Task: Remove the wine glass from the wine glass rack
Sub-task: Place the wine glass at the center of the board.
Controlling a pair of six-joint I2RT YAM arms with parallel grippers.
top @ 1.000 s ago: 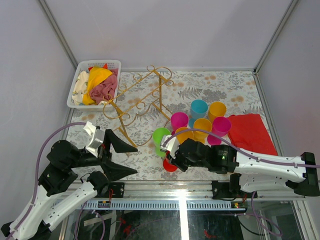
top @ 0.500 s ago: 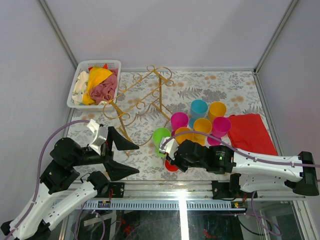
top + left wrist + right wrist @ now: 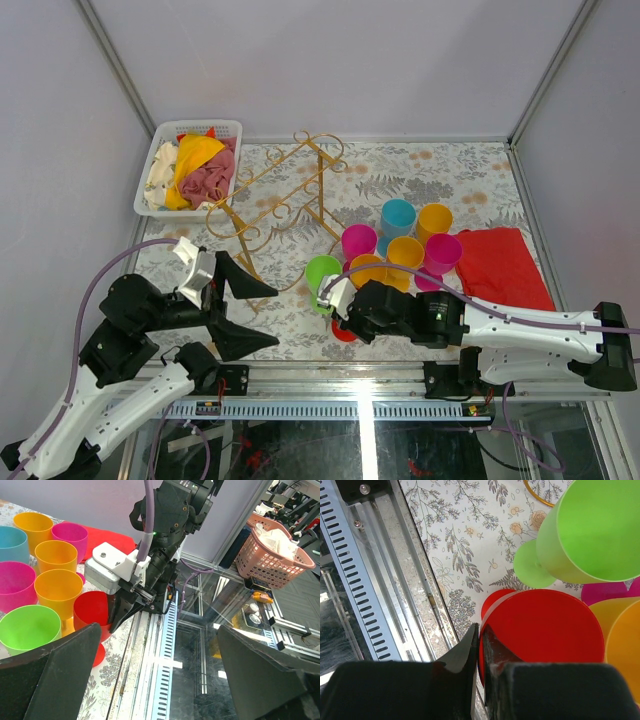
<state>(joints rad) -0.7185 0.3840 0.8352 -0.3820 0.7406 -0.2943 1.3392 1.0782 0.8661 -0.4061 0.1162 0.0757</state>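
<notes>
1. Two black fingers of the left gripper [image 3: 277, 317] are spread wide, holding nothing.
2. Gold thin-wire wine glass rack [image 3: 272, 205] stands behind it, on the floral-patterned table [image 3: 470, 170].
3. Red plastic wine glass [image 3: 545, 625] is upright off the rack, near the front edge, just beside a green plastic glass [image 3: 595, 530].
4. Right gripper [image 3: 480, 627] pinches its rim, fingers nearly together.

White plastic basket [image 3: 197, 125] sits upper left (crumpled cloths [image 3: 195, 165] inside). Gold wire wine glass rack [image 3: 280, 195] stands just right of it. Plastic goblets [image 3: 405, 250] cluster centre-right, red plastic wine glass [image 3: 342, 332] lowest. Red cloth [image 3: 505, 265] lies at right.
</notes>
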